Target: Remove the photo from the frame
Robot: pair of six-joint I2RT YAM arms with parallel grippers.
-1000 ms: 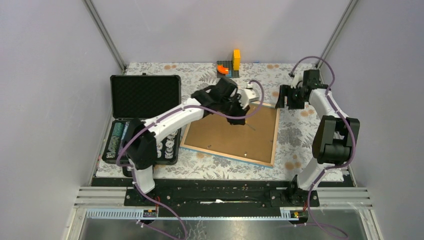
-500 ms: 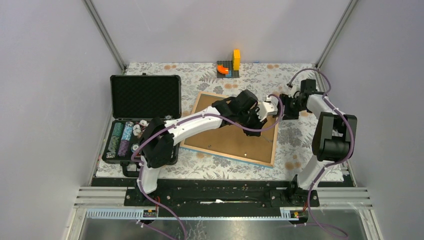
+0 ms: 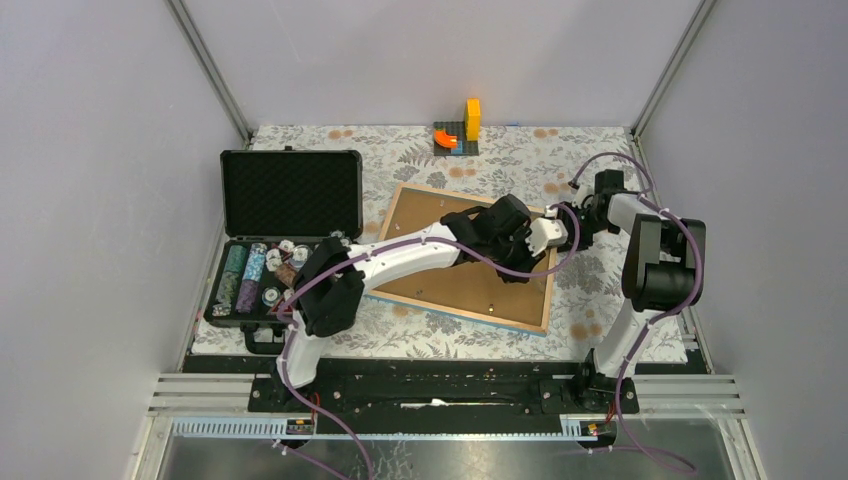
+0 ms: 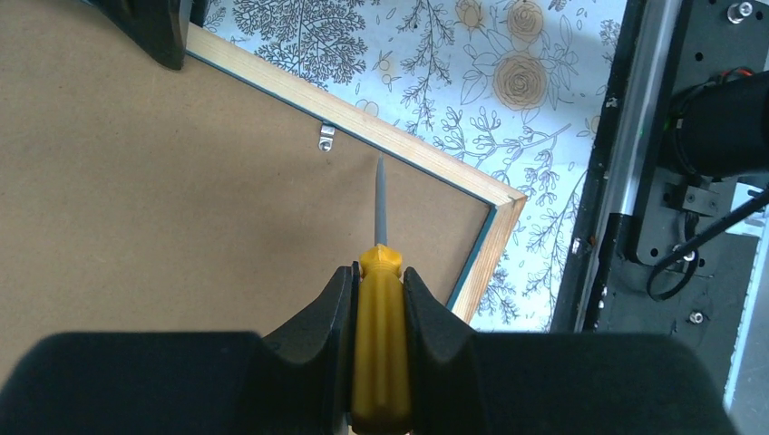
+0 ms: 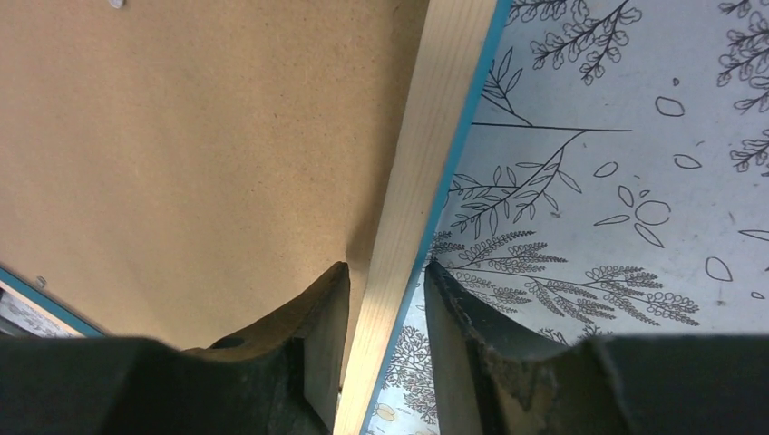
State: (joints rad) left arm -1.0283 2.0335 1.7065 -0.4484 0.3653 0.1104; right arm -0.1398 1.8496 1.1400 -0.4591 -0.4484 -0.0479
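The frame (image 3: 470, 290) lies back-up on the surface (image 3: 590, 290), with the photo hidden beneath its fibreboard. Left claw (image 4: 376, 281) grips a yellow screwdriver (image 4: 379, 344), its tip just short of a metal clip (image 4: 326, 137) at the frame's rim, evidently to lever it. Right claw (image 5: 385, 269) straddles that rim, probably steadying it; whether it is clamped cannot be told.

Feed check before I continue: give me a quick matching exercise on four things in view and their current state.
Things:
1. screwdriver
2. frame
3. right gripper
4. black case

States:
A. lid open, on the left
B. lying flat, brown back up
C. clamped in the left gripper
D. fingers astride a wooden rim

Pairs: 1-C, 2-B, 3-D, 4-A
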